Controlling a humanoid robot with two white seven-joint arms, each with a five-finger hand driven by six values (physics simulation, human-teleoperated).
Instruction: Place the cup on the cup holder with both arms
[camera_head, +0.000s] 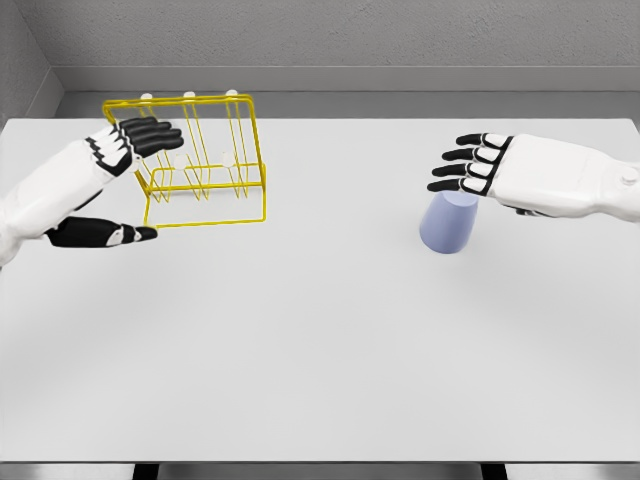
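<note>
On the white worktop (320, 360), we see the lilac cup (449, 223) toward the right edge, likely light, rigid and smooth, best clasped round its wall by our spread, empty right hand (478, 166), while our left hand (118, 185) opens beside the yellow wire cup holder (200, 165).

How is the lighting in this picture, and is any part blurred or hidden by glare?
Head view: the light is soft and even, with no glare on the white table; shadows are very faint, only a slight one under the pale blue cup; everything is sharp, though the thin wires of the yellow cup holder look a little jagged.
</note>
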